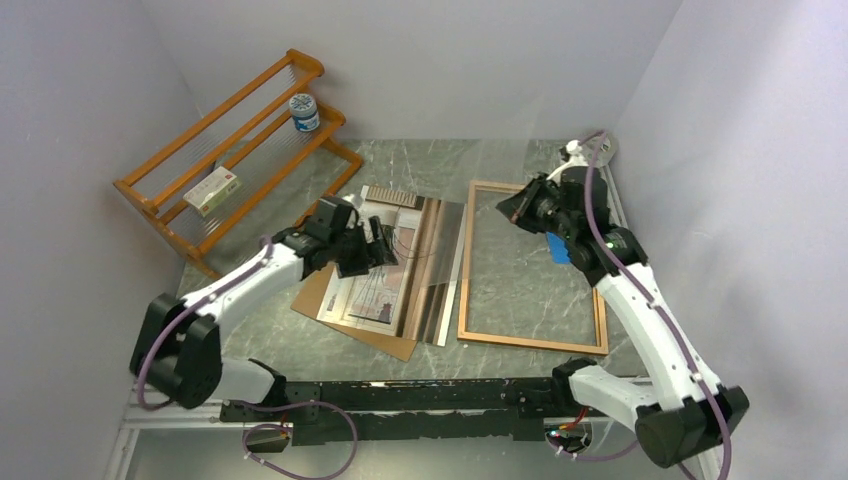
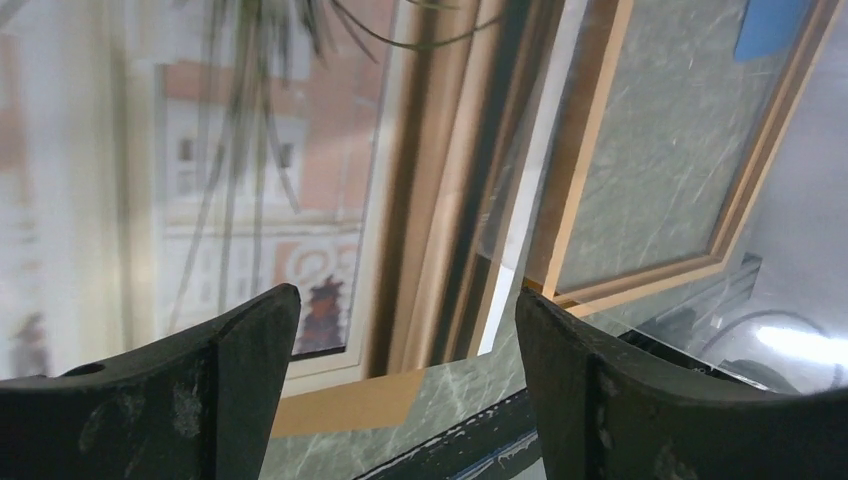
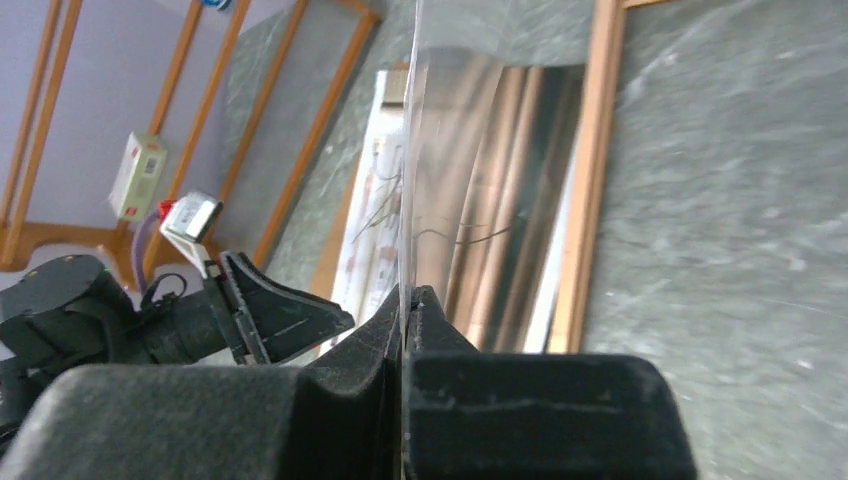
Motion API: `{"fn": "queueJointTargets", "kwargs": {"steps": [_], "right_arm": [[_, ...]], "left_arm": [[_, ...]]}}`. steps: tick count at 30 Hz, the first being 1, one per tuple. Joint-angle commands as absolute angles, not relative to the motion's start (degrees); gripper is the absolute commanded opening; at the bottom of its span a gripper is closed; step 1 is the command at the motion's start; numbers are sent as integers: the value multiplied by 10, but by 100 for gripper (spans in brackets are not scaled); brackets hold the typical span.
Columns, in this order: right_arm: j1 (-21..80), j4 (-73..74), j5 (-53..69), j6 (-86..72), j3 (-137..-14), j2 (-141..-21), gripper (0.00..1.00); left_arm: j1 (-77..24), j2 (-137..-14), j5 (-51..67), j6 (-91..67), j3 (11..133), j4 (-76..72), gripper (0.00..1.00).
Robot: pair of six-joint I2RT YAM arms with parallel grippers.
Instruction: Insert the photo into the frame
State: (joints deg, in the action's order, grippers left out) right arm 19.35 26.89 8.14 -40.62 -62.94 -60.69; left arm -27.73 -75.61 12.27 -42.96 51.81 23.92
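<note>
The photo (image 1: 385, 275) lies face up on a brown backing board (image 1: 322, 292), just left of the frame (image 1: 467, 265). The frame is a thin light-brown wooden rectangle flat on the marble table. Low over the photo's (image 2: 250, 200) near half hangs my left gripper (image 1: 375, 245) (image 2: 408, 300), open, with nothing between its fingers. My right gripper (image 1: 507, 208) (image 3: 405, 295) is over the frame's far left part, shut on a thin clear pane (image 3: 412, 150) seen edge-on and standing up from the jaws. The frame's rail (image 3: 590, 170) (image 2: 580, 150) runs beside the photo.
An orange wooden rack (image 1: 230, 150) at the back left holds a jar (image 1: 303, 112) and a small box (image 1: 213, 190). A blue sheet (image 1: 558, 248) (image 2: 770, 25) lies under my right arm inside the frame. White walls close in at the left, back and right.
</note>
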Motion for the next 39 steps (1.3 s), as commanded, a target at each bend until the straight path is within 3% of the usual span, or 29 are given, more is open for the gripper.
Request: {"fn": "queueJointTargets", "kwargs": {"steps": [1, 10, 17, 27, 31, 35, 39], "right_arm": [[177, 390, 6, -347, -706, -555, 0], [175, 482, -170, -348, -801, -490, 0], [176, 522, -247, -359, -828, -458, 0], [176, 539, -262, -363, -812, -437, 0], [175, 541, -256, -368, -804, -438, 0], [175, 533, -239, -372, -798, -438, 0], [175, 525, -218, -376, -794, -444, 0]], "left_arm": [[-329, -834, 146, -439, 581, 175, 84], [-404, -1070, 155, -426, 772, 162, 77], [-439, -1180, 128, -432, 874, 190, 72], [-504, -1289, -29, -422, 1015, 333, 60], [-508, -1307, -18, -420, 1030, 343, 45], [-507, -1293, -14, -417, 1037, 348, 20], [-505, -1254, 18, -389, 1042, 336, 7]]}}
